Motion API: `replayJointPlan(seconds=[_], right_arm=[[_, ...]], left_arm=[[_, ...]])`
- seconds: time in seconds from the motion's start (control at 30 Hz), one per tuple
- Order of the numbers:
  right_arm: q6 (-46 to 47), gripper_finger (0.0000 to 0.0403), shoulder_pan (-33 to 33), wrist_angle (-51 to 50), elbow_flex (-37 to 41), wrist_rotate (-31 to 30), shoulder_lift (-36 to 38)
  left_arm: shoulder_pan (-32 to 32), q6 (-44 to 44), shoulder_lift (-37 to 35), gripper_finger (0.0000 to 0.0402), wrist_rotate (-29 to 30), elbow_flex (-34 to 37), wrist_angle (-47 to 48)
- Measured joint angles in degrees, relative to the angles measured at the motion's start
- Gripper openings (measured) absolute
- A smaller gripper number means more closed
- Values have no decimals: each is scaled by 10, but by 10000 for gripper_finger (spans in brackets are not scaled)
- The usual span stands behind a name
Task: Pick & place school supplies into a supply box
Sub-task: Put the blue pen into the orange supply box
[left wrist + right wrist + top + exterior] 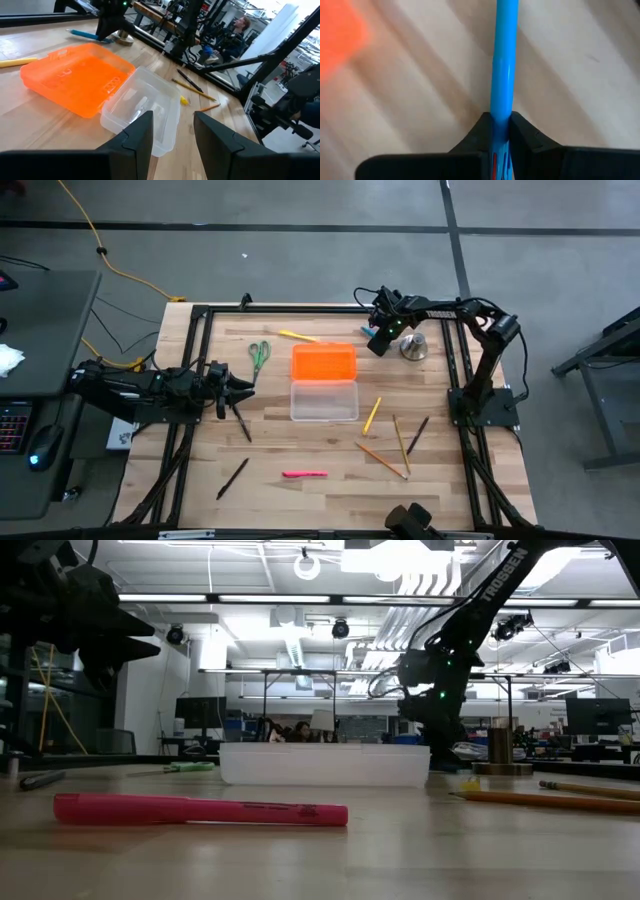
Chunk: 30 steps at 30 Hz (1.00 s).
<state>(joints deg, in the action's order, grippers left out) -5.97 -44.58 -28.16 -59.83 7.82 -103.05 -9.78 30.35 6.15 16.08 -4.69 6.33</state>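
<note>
The supply box lies open in the middle of the table, its orange lid (323, 363) on the far side of its clear tray (323, 401). My right gripper (378, 338) is at the far right, between the lid and a silver bell (413, 347), shut on a blue pen (502, 65). My left gripper (172, 125) waits open at the table's left, facing the box. Green scissors (260, 356), yellow pens (298, 336) (372, 415), pencils (400, 445), black pens (418, 435) (232, 478) and a pink marker (304, 474) lie flat on the wood. My right gripper pinches the blue pen's barrel (501, 117) between its two fingers, coming steeply from above. Most of the pen (82, 34) sticks out to one side of the fingers, close over the table. Whether it still touches the wood I cannot tell.
The silver bell stands just right of my right gripper. A black frame rail (300, 308) runs along the table's far edge behind it. Another black pen (242, 423) lies just in front of my left gripper. The pink marker lies between the tray and the near edge.
</note>
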Motion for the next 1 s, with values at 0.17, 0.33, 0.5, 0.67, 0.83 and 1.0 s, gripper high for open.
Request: replayJointPlan(seconds=[0.17, 0.33, 0.5, 0.67, 0.83, 1.0], right_arm=[[20, 16, 2, 15, 0, 35, 5], [25, 16, 5, 14, 0, 39, 7], [26, 16, 5, 13, 0, 70, 26], [36, 16, 2, 23, 0, 118, 61], [62, 16, -10, 64, 0, 212, 103], [107, 16, -22, 126, -1, 304, 138]], left_arm=[[0, 0, 0, 172, 2, 0, 0], [0, 0, 0, 172, 2, 0, 0], [0, 0, 0, 172, 2, 0, 0], [0, 0, 0, 172, 2, 0, 0], [0, 0, 0, 172, 1, 0, -1], [0, 0, 0, 172, -1, 0, -2]])
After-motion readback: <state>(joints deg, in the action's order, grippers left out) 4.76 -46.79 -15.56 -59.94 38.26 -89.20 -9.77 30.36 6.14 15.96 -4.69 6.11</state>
